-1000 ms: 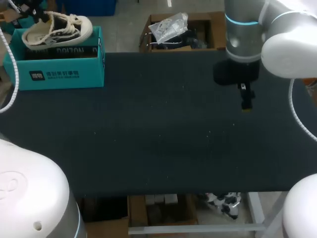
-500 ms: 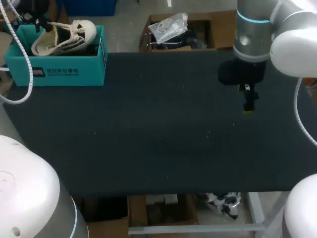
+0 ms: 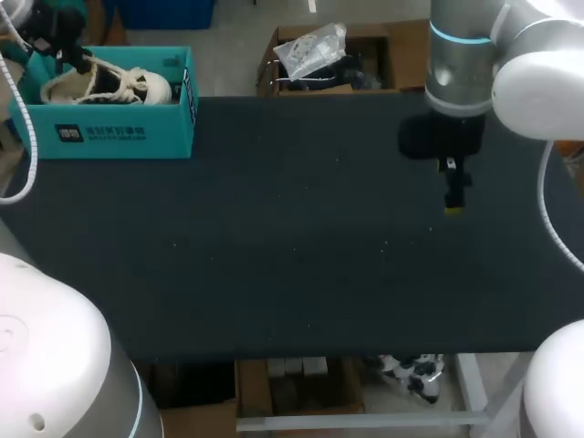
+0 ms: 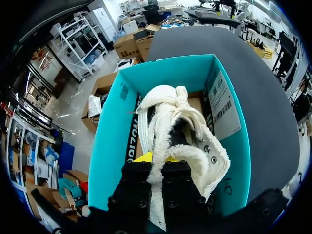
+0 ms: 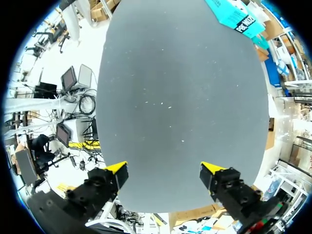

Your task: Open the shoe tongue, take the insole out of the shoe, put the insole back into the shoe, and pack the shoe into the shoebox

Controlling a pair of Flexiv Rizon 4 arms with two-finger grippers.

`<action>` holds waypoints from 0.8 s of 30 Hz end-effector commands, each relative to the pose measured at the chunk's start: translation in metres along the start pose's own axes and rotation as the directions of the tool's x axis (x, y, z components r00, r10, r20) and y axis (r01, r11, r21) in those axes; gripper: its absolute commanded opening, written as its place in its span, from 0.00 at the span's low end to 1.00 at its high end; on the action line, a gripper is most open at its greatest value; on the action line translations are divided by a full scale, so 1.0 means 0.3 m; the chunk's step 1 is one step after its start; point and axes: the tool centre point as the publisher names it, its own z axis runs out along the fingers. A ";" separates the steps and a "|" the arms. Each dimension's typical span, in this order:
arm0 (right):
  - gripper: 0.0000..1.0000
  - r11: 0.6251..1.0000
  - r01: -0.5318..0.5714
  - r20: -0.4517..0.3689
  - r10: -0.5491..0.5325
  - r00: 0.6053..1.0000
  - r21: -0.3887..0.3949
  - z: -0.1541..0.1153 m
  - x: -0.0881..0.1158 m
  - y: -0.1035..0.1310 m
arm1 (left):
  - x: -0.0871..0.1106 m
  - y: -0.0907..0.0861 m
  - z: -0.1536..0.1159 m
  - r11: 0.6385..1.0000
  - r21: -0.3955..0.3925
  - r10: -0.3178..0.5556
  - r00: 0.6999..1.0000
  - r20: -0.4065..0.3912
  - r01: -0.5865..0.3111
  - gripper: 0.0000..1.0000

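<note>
A cream, fleece-lined shoe (image 3: 109, 85) lies inside the teal shoebox (image 3: 100, 137) at the table's far left corner. My left gripper (image 3: 62, 57) is shut on the shoe's heel end; in the left wrist view the shoe (image 4: 178, 131) stretches ahead of the gripper (image 4: 156, 158) inside the shoebox (image 4: 109, 141), toe pointing away. The insole cannot be made out. My right gripper (image 3: 453, 196) hangs open over the bare mat at the right, holding nothing; its yellow-tipped fingers (image 5: 117, 169) stand wide apart in the right wrist view, with the shoebox (image 5: 234, 17) far ahead.
The dark mat (image 3: 292, 237) covers the whole table.
My left gripper has lowered the shoe from above the box rim down into the shoebox. The right arm has shifted only slightly.
</note>
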 end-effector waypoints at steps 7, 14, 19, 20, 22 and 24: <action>1.00 1.000 -0.001 0.001 0.001 1.000 0.000 -0.004 0.005 -0.002 | -0.027 0.020 0.122 0.998 -0.057 -0.035 0.942 -0.333 0.016 0.00; 1.00 1.000 -0.001 0.001 0.001 1.000 0.000 -0.004 0.005 -0.002 | -0.039 0.036 0.153 0.992 -0.118 -0.077 0.943 -0.325 0.040 1.00; 1.00 1.000 -0.001 0.001 0.001 1.000 0.000 -0.004 0.005 -0.002 | -0.042 0.041 0.154 0.990 -0.121 -0.106 0.945 -0.311 0.071 1.00; 1.00 1.000 -0.001 0.001 0.001 1.000 0.000 -0.004 0.005 -0.002 | -0.041 0.040 0.145 0.990 -0.119 -0.107 0.946 -0.305 0.073 1.00; 1.00 1.000 -0.001 0.001 0.001 1.000 0.000 -0.004 0.005 -0.002 | -0.034 0.030 0.115 0.990 -0.116 -0.107 0.947 -0.302 0.075 1.00; 1.00 1.000 -0.001 0.001 0.001 1.000 0.000 -0.004 0.005 -0.002 | -0.028 0.016 0.083 0.990 -0.115 -0.112 0.948 -0.299 0.081 1.00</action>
